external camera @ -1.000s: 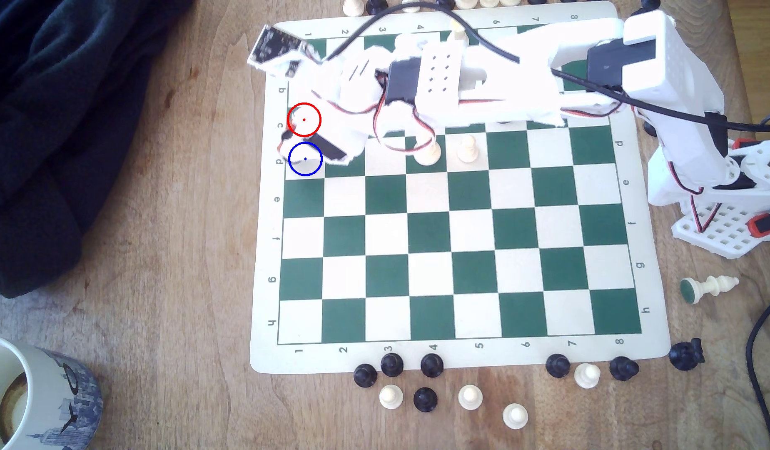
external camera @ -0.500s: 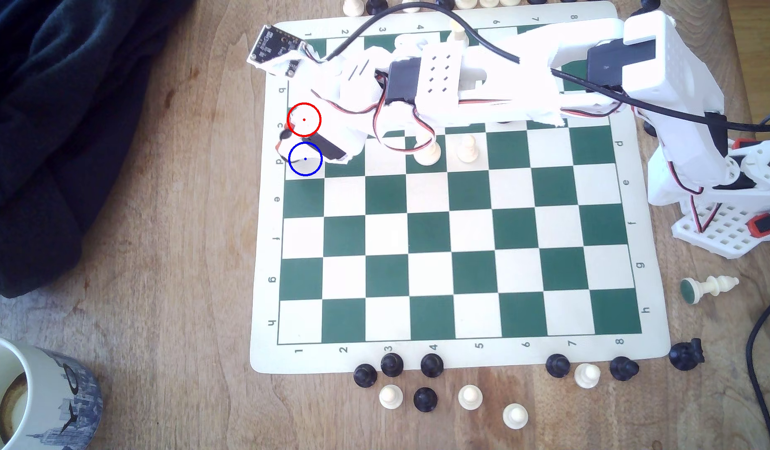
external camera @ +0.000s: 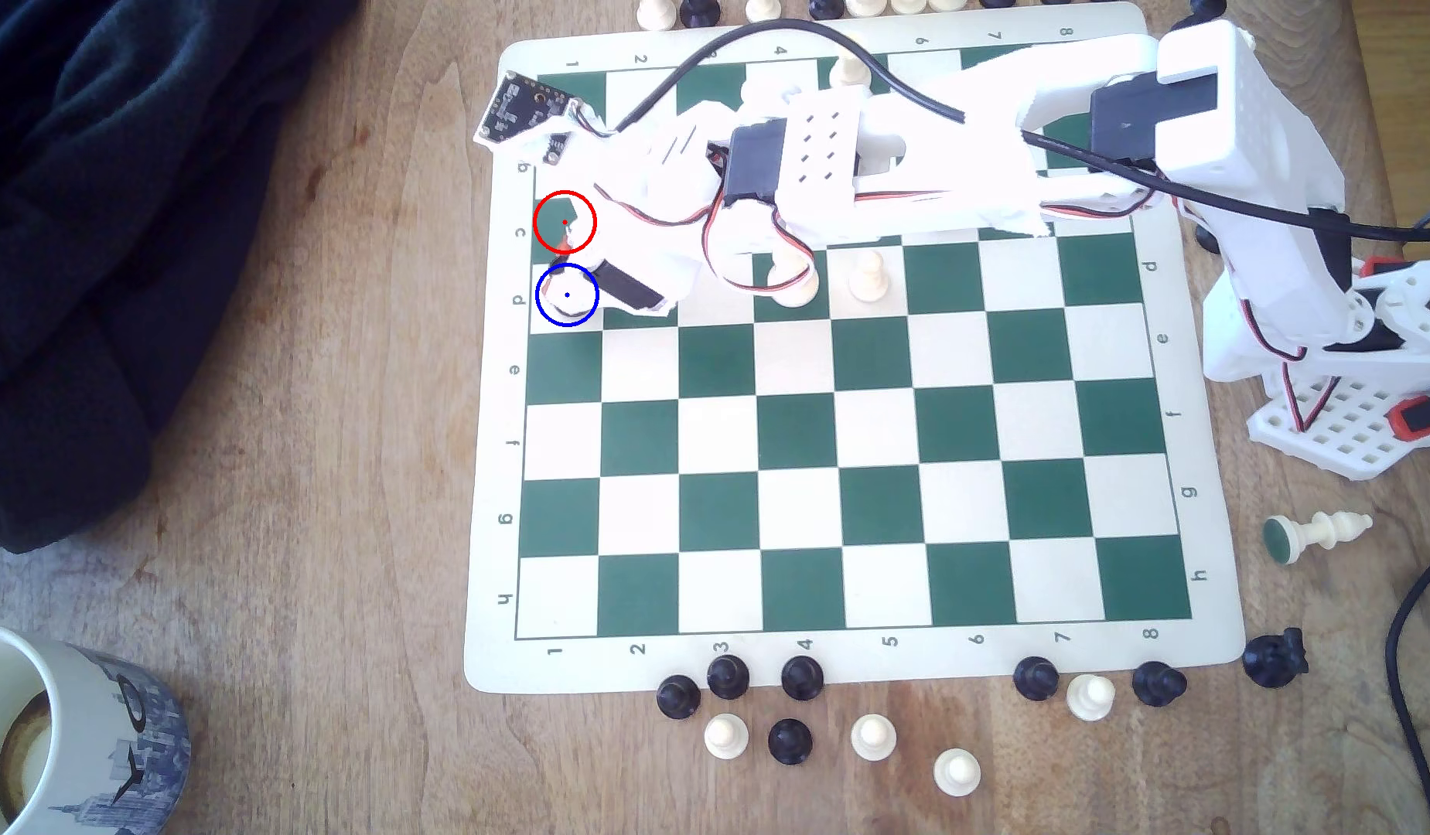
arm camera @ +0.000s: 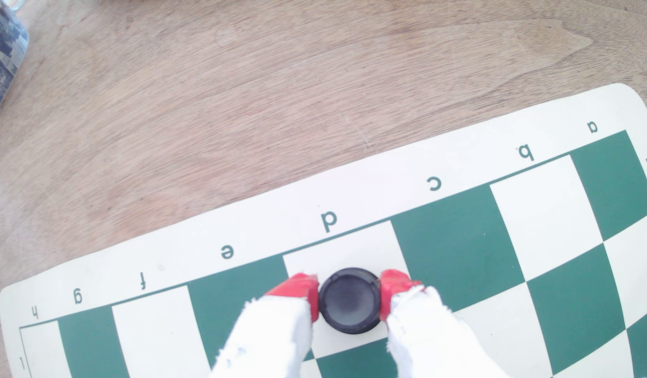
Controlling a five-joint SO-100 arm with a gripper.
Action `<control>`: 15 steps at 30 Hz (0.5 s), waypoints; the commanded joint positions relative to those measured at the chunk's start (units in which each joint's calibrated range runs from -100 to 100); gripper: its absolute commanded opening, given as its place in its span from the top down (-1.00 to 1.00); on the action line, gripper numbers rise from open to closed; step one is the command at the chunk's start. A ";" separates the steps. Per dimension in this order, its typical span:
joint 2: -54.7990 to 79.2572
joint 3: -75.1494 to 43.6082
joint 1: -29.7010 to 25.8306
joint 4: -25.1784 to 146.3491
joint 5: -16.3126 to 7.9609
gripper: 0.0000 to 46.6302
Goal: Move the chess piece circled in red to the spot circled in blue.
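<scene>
The chess piece (arm camera: 349, 300), short, black and round, sits clamped between my gripper's (arm camera: 349, 294) two red fingertips (arm camera: 300, 289). It is over the cream square of row d, column 1, which is the spot (arm camera: 345, 247). In the exterior view my gripper (external camera: 565, 277) reaches from the right onto the blue-ringed spot (external camera: 571, 314) at the board's left edge. Just above it, the red-ringed green square (external camera: 552, 215) lies bare. I cannot tell whether the piece touches the board.
Two cream pawns (external camera: 792, 283) (external camera: 868, 277) stand in row d under the arm. Several loose black and cream pieces (external camera: 790, 739) lie below the board (external camera: 856, 482). A fallen cream piece (external camera: 1318, 534) is at the right, with a mug (external camera: 68, 731) and a dark cloth (external camera: 93, 201) at the left.
My gripper has shifted from over the board's left margin toward the exterior view's right and down. That uncovers the red-ringed green square and brings the held piece over the blue-ringed square.
</scene>
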 commanded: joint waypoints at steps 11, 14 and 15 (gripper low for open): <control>-1.04 -1.34 0.15 -0.51 0.15 0.43; -1.80 -1.24 0.39 -0.51 0.00 0.31; -2.23 -1.24 0.54 -0.51 -0.05 0.29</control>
